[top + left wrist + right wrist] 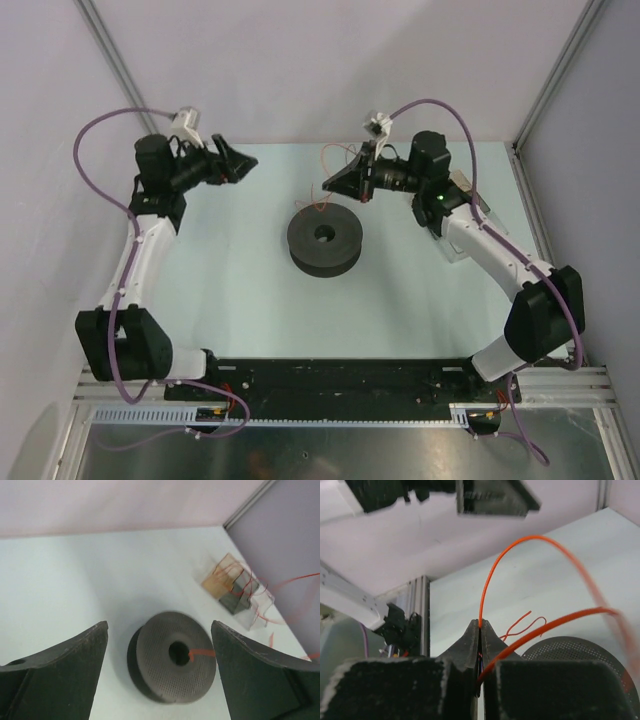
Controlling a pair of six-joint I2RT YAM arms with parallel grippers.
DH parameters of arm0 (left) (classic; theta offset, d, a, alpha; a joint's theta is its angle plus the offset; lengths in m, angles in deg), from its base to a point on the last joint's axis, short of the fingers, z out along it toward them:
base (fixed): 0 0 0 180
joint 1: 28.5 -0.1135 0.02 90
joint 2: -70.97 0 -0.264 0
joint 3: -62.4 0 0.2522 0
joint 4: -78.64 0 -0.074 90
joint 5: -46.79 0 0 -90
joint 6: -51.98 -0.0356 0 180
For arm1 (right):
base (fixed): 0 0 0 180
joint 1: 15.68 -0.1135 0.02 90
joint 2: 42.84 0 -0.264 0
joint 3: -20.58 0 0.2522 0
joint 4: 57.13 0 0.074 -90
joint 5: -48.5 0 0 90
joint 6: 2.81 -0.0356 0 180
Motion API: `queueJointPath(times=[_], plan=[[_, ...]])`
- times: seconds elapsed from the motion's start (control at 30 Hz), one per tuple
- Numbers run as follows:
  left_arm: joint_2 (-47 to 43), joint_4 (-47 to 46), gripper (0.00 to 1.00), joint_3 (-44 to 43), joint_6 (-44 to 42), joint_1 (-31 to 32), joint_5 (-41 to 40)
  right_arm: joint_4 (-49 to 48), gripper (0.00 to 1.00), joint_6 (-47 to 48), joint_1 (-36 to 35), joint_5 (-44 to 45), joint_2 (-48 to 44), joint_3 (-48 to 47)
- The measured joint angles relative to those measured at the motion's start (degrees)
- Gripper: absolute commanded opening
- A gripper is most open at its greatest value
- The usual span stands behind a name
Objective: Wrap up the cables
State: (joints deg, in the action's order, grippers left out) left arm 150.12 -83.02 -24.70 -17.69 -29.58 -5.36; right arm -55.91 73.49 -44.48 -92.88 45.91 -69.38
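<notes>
Right wrist view: the right fingers [471, 642] are seen clamped together on the thin orange cables [535, 537], which arch over toward the dark spool [580, 655] resting on the counter [540, 580]. The left fingers [70, 660] are held apart, well away from the spool.

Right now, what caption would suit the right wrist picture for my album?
The right gripper, shut, pinches a thin orange wire that arcs up beside a dark spool on the pale table.

The spool [160, 645] looked matt dark plastic, its face finely dimpled. The desk [250, 300] was smooth and matt. The cables [555, 621] had a slick orange coating; the box [240, 592] was clear plastic.
</notes>
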Motion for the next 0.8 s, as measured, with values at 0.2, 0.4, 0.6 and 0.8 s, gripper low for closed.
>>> queueJointPath(times=[0.2, 0.4, 0.6, 0.8], plan=[[-11.65, 0.74, 0.76, 12.98, -13.4, 2.64, 5.51, -4.63, 0.0, -12.44, 3.96, 2.54, -1.55, 1.44], [-26.1, -5.27, 0.57, 22.43, -32.2, 18.91, 7.21, -4.66, 0.0, -19.3, 3.72, 5.79, -1.55, 3.1], [-24.0, -11.93, 0.46, 25.29, -43.21, 27.58, 3.87, -4.22, 0.0, -21.42, 2.47, 7.26, -1.55, 3.54], [-19.65, -14.47, 0.41, 25.79, -47.56, 30.93, 1.09, -3.69, 0.0, -21.9, 1.01, 7.43, -1.55, 4.33]])
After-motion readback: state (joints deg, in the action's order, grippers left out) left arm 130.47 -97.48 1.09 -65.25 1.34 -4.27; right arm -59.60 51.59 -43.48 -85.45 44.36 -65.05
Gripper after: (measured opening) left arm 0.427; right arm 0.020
